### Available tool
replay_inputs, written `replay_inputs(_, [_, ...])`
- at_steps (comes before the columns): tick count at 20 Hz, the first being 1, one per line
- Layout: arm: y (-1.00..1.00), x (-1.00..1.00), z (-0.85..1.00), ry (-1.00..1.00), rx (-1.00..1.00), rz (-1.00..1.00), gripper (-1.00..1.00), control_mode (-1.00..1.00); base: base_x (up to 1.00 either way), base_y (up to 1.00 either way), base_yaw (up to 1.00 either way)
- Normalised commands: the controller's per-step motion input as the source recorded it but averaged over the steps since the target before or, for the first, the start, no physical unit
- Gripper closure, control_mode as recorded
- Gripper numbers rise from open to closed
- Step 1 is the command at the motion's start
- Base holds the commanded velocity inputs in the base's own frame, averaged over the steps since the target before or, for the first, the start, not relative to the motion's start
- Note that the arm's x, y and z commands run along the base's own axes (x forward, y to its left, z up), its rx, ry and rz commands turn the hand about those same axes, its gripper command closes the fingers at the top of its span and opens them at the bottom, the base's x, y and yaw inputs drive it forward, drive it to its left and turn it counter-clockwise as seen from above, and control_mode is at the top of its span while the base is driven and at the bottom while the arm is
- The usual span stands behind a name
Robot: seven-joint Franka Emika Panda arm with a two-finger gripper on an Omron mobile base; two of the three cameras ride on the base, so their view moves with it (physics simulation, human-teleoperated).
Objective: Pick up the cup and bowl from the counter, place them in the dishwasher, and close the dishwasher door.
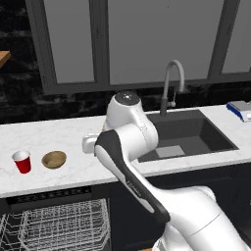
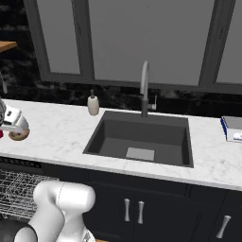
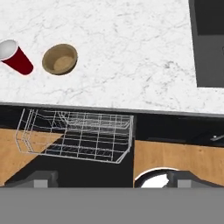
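Jaws were spread wide with nothing held between them, the two dark tips of the gripper (image 3: pixel 111 178) seen at the bottom of the hand view, hung high over the front edge of the bench (image 3: pixel 131 52). Nearest, the white wire rack (image 3: pixel 76 135) of the open dishwasher (image 1: pixel 54 196) was pulled out below the bench lip. Further back, the bowl (image 3: pixel 60 58) and the cup (image 3: pixel 15 57) were sat close together but apart, off to one side of the hand. Honestly, a clipped neighbour was the likely risk: the cup could be tipped during a reach for the bowl. The arm was folded over, elbow up, hand pointed down.
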Motion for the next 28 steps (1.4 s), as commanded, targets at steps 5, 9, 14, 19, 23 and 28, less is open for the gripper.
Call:
replay_inputs(5, [0.46, 0.0, -0.1, 0.0, 0.0, 0.0, -1.0, -1.0, 0.0, 0.0, 0.0])
replay_inputs(9, [0.14, 0.0, -0.04, 0.0, 0.0, 0.0, -1.0, -1.0, 0.0, 0.0, 0.0])
replay_inputs(14, [0.33, 0.0, -0.07, 0.0, 0.0, 0.0, -1.0, -1.0, 0.0, 0.0, 0.0])
replay_inputs(19, [0.32, 0.08, -0.15, 0.0, 0.0, 0.0, -1.0, -1.0, 0.0, 0.0, 0.0])
replay_inputs(23, [0.43, 0.2, -0.23, 0.0, 0.0, 0.0, -1.0, -1.0, 0.0, 0.0, 0.0])
replay_inputs(28, [0.44, 0.19, -0.17, 0.0, 0.0, 0.0, -1.0, -1.0, 0.0, 0.0, 0.0])
